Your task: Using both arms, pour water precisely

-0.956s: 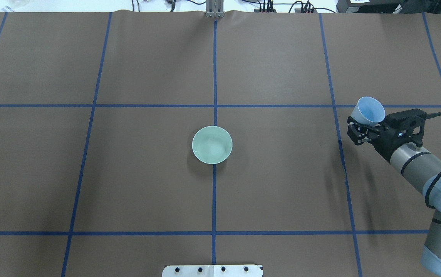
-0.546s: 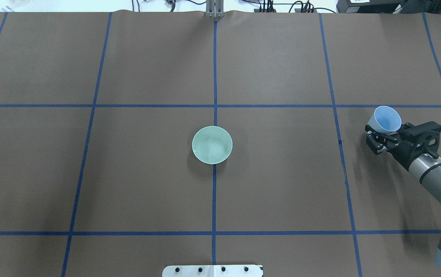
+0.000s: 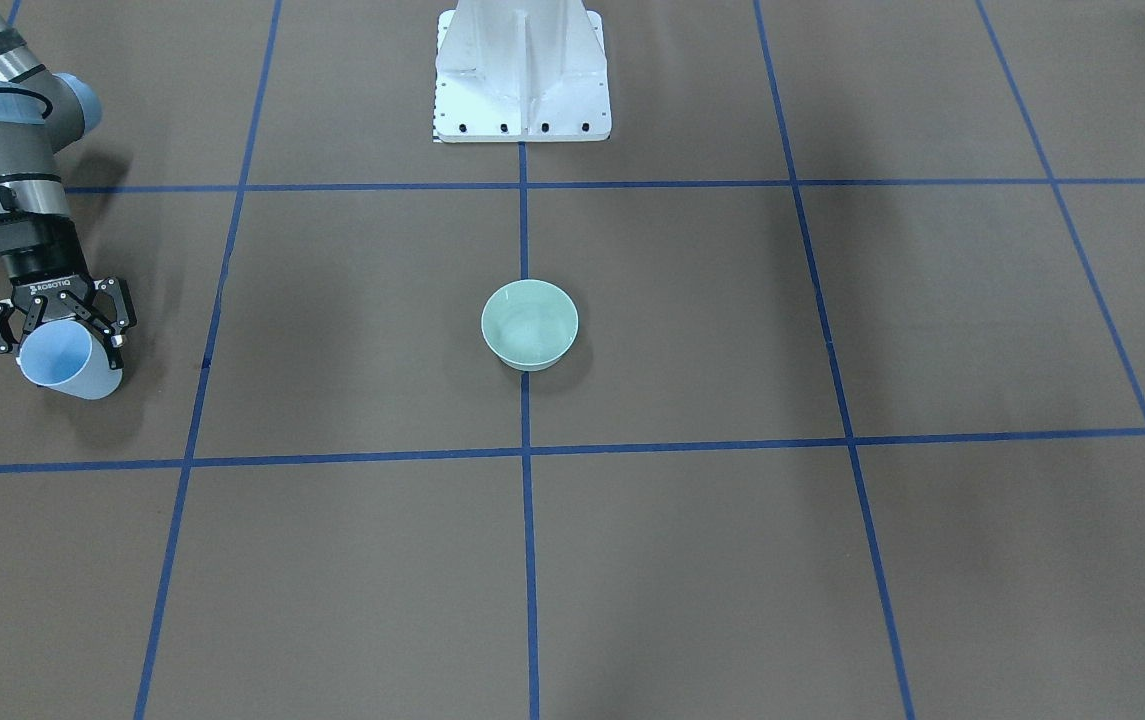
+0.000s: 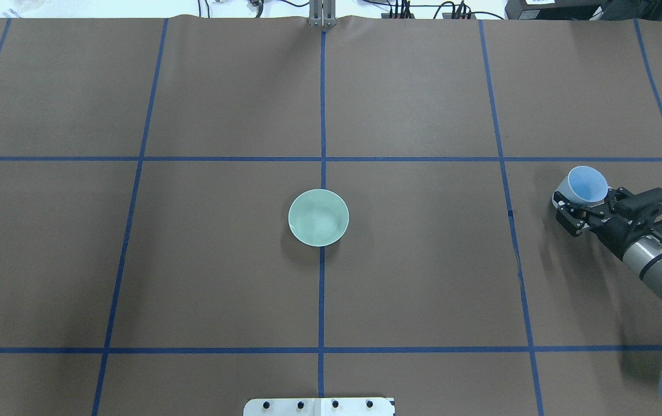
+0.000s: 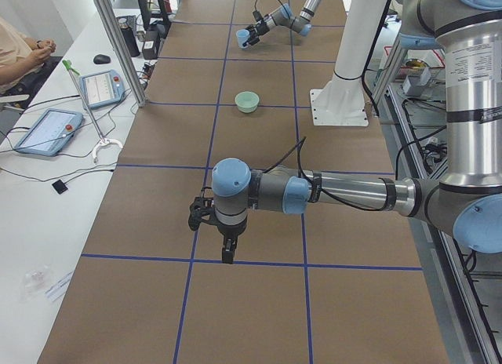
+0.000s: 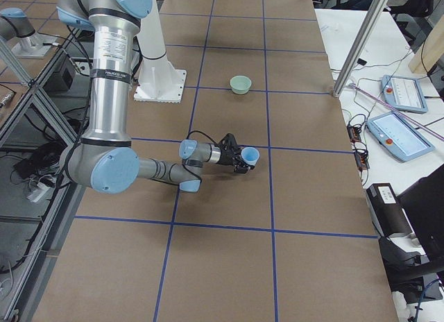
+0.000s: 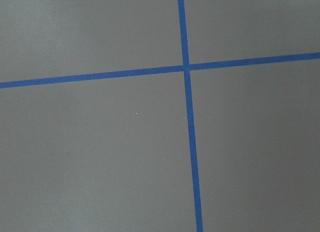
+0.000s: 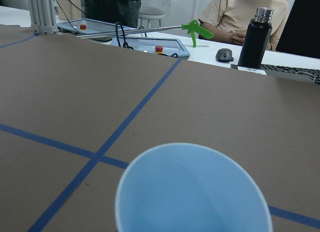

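Note:
My right gripper (image 4: 574, 209) is opening around a light blue cup (image 4: 587, 184) at the table's right side, far from the pale green bowl (image 4: 318, 217) at the centre. The cup is about upright, low over the table; it also shows in the front view (image 3: 57, 360) and fills the right wrist view (image 8: 192, 192). No stream of water shows; I see only faint glints inside the bowl (image 3: 529, 322). My left gripper (image 5: 212, 223) shows only in the exterior left view, well above the table, and I cannot tell if it is open or shut.
The white pedestal base (image 3: 522, 75) stands at the robot's side of the table. Blue tape lines (image 7: 189, 117) form a grid on the brown cover. Beyond the far edge are a black bottle (image 8: 255, 37), control tablets (image 6: 399, 131) and a seated person (image 8: 245, 12).
My right gripper has moved the blue cup further right, away from the bowl, and lower toward the table. The bowl has not moved.

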